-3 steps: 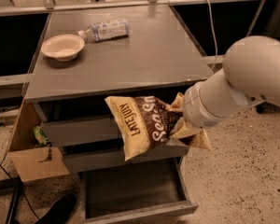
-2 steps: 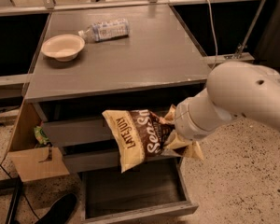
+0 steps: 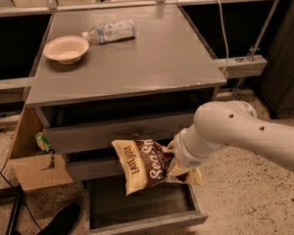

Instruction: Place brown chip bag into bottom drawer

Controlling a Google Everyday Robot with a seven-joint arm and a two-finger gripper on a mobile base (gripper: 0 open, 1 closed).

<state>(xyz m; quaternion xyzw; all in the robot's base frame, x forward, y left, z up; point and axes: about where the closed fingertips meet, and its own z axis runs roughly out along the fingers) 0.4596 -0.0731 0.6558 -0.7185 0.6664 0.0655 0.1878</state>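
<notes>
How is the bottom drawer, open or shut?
Open: bottom drawer sticks out, dark floor showing. The gripper holds the brown chip bag above it.

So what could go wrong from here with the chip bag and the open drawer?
1. The gripper holds the brown chip bag by its right end only, so the tilted bag might slip out early.
2. The bag hangs over the open bottom drawer, close to the middle drawer front. It could snag there or land across the rim.
</notes>
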